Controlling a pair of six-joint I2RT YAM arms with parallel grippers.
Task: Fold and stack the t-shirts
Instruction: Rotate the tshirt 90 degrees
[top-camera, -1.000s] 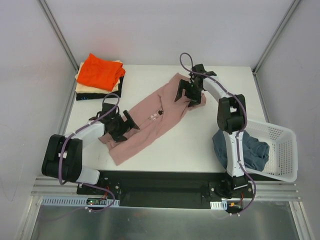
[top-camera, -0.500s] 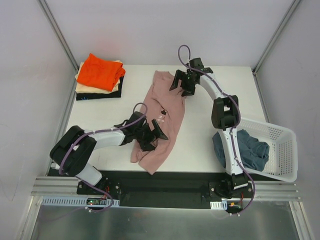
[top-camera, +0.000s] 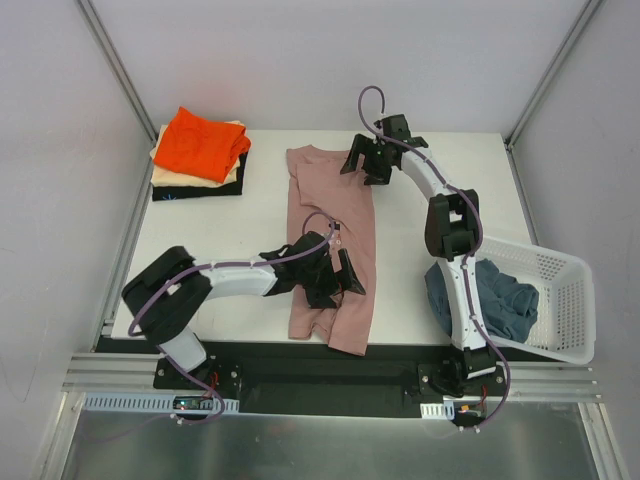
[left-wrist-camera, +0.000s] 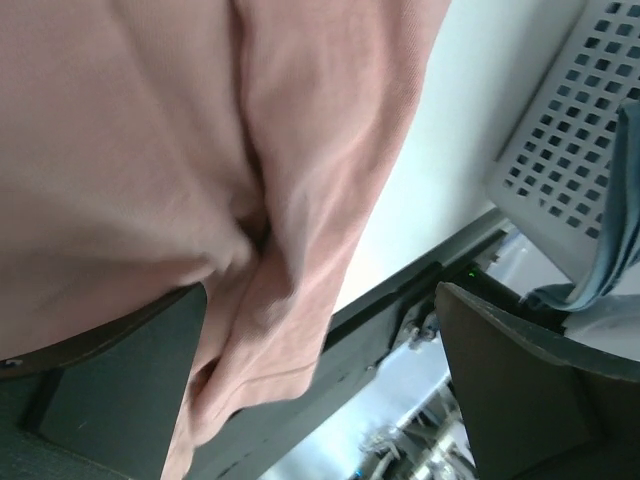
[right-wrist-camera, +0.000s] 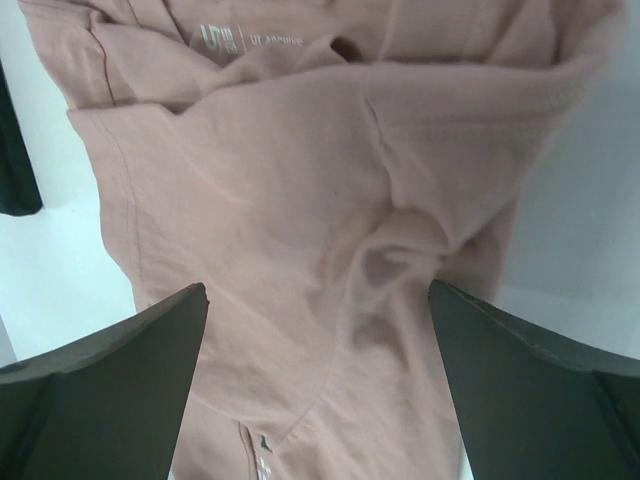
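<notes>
The dusty pink t-shirt (top-camera: 330, 210) lies stretched from the far middle of the table to its near edge, with its hem at the front. My left gripper (top-camera: 333, 277) stands open on the shirt's lower part; the left wrist view shows the pink cloth (left-wrist-camera: 300, 150) bunched by the left finger (left-wrist-camera: 110, 390). My right gripper (top-camera: 364, 163) is open over the shirt's collar end, where the right wrist view shows a rumpled fold (right-wrist-camera: 390, 240) between its wide-apart fingers. A folded stack, orange t-shirt (top-camera: 198, 143) on top, sits at the far left.
A white mesh basket (top-camera: 565, 300) overhangs the table's right edge with a slate blue t-shirt (top-camera: 495, 300) in it. The basket (left-wrist-camera: 570, 130) also shows in the left wrist view, across a strip of bare white table.
The pink shirt has swung from a diagonal lie to a far-to-near one. My left gripper has moved right along the near side; my right gripper has shifted slightly toward the far side at the collar.
</notes>
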